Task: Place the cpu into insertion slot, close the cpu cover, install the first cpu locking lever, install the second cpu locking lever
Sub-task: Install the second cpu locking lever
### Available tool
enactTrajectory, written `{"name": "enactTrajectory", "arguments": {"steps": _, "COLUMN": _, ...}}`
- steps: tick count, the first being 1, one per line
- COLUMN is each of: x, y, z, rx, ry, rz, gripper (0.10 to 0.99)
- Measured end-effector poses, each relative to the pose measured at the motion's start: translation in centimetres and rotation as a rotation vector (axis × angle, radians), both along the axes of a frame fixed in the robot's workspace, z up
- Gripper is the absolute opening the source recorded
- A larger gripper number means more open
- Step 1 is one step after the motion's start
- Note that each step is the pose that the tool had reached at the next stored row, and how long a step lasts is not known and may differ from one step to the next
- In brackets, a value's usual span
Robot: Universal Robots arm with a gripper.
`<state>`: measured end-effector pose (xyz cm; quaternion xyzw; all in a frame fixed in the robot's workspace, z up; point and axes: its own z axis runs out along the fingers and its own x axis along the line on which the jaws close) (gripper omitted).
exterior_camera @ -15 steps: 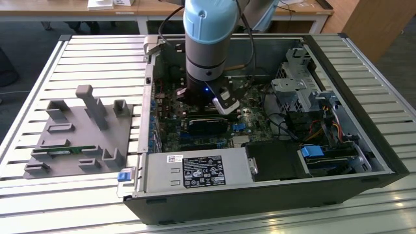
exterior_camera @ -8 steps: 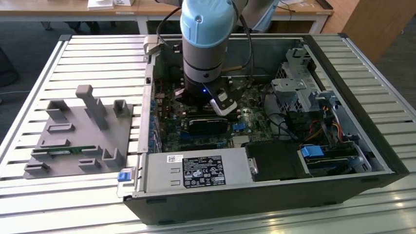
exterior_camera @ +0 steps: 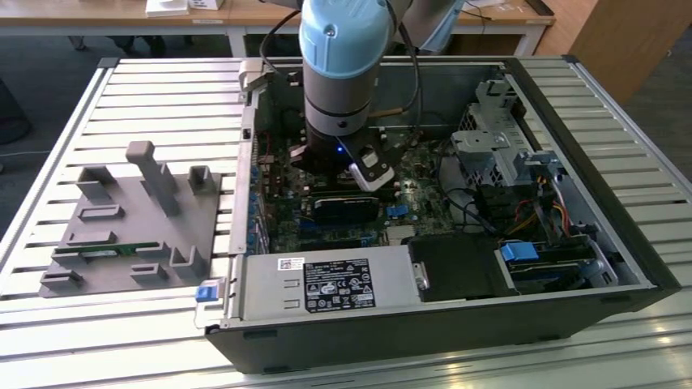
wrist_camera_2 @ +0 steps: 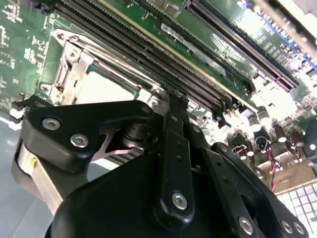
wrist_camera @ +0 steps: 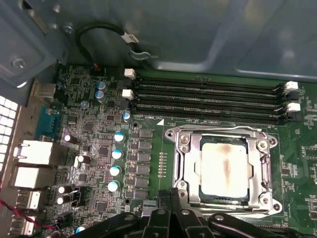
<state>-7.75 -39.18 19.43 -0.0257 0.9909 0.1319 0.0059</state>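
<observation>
Sitting flat in the socket on the green motherboard (wrist_camera: 148,163), the cpu (wrist_camera: 224,171) shows its dull, stained metal top through the square opening of the cpu cover (wrist_camera: 260,163), which lies closed over it.

Items, left to right in the first wrist view:
- Capacitors and rear ports: well apart from the socket.
- Gripper (wrist_camera: 171,196): fingertips drawn together on nothing, just beside the socket's near edge; in the second wrist view (wrist_camera_2: 173,101) they end beside the cover frame.
- Socket assembly: cpu square, so no long axis; edges parallel to the memory slots (wrist_camera: 208,99), top facing up out of the case.

Risk, as judged: the closed tips stand near a lever and frame; a slip could scrape the board or leave the cover unlatched.
</observation>
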Motion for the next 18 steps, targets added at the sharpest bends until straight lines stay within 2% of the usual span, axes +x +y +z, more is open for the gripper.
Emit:
{"name": "enactTrajectory", "arguments": {"steps": 3, "x": 0.00, "y": -0.01, "z": 0.68, "rx": 0.000, "ry": 0.0002, "rz": 0.000, "gripper": 0.106}}
{"name": "enactTrajectory", "arguments": {"steps": 7, "x": 0.00, "y": 0.02, "z": 1.18, "rx": 0.000, "ry": 0.0002, "rz": 0.000, "gripper": 0.106}}
{"name": "enactTrajectory", "arguments": {"steps": 15, "x": -0.01, "y": 0.02, "z": 3.20, "rx": 0.000, "ry": 0.0002, "rz": 0.000, "gripper": 0.106}}
{"name": "enactTrajectory", "arguments": {"steps": 18, "x": -0.01, "y": 0.03, "z": 3.42, "rx": 0.000, "ry": 0.0001, "rz": 0.000, "gripper": 0.106}}
